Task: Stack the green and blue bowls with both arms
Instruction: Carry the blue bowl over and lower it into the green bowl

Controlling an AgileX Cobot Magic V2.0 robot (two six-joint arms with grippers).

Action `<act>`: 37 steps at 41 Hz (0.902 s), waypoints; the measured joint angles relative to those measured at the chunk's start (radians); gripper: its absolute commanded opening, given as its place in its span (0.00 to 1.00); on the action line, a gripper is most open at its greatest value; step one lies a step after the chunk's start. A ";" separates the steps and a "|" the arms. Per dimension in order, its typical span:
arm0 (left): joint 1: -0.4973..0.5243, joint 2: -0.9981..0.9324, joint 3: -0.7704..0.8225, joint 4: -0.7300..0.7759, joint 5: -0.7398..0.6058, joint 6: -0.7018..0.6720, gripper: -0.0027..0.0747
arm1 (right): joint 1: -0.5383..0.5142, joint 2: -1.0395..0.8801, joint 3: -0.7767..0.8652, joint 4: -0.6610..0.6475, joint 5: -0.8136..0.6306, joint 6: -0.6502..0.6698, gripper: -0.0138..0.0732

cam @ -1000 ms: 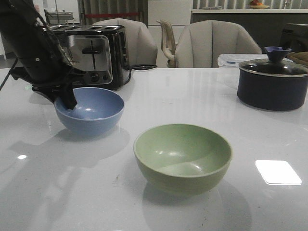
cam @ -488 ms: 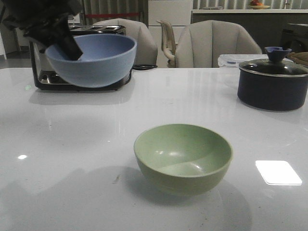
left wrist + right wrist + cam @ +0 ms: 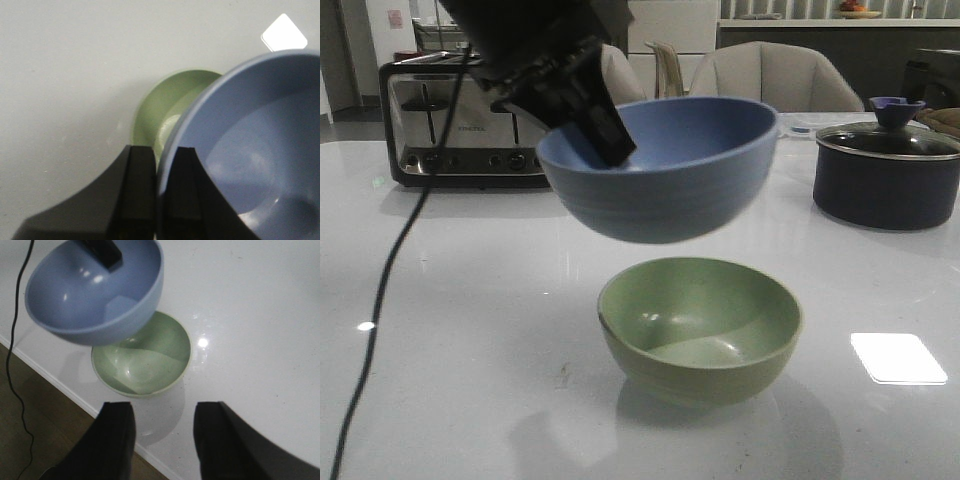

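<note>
My left gripper is shut on the rim of the blue bowl and holds it in the air just above the green bowl, which stands on the white table. In the left wrist view the fingers pinch the blue bowl's rim, and the green bowl shows below it. In the right wrist view the blue bowl overlaps the green bowl. My right gripper is open and empty above the table's front edge; it is not in the front view.
A black-and-chrome toaster stands at the back left. A dark navy lidded pot stands at the back right. A thin black cable hangs from the left arm over the table. Chairs stand behind the table. The table edge is near the green bowl.
My left gripper has lifted the blue bowl off the table at the left and carried it right and toward the camera, to just above the green bowl.
</note>
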 measured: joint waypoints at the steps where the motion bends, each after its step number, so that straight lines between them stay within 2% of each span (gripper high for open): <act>1: -0.014 0.009 0.000 0.002 0.000 -0.001 0.17 | 0.000 0.000 0.000 0.000 0.000 0.000 0.63; 8: -0.059 0.077 0.000 0.012 -0.030 0.001 0.17 | 0.000 0.000 0.000 0.000 0.000 0.000 0.63; 16: -0.065 0.138 0.000 0.039 -0.128 0.003 0.18 | 0.000 0.000 0.000 0.000 0.000 0.000 0.63; 19: -0.065 0.149 0.000 0.043 -0.150 0.003 0.26 | 0.000 0.000 0.000 0.000 0.000 0.000 0.63; 24: -0.065 0.161 0.001 0.043 -0.162 0.003 0.52 | 0.000 0.000 0.000 0.000 0.000 0.000 0.63; 27: -0.065 0.164 0.001 0.043 -0.173 0.003 0.63 | 0.000 0.000 0.000 0.000 0.000 0.000 0.63; 29: -0.065 0.169 0.001 0.041 -0.175 0.003 0.66 | 0.000 0.000 0.000 0.000 0.000 0.000 0.63; 37: -0.065 0.164 -0.008 0.037 -0.143 0.003 0.65 | 0.000 0.000 0.000 0.000 0.000 0.000 0.63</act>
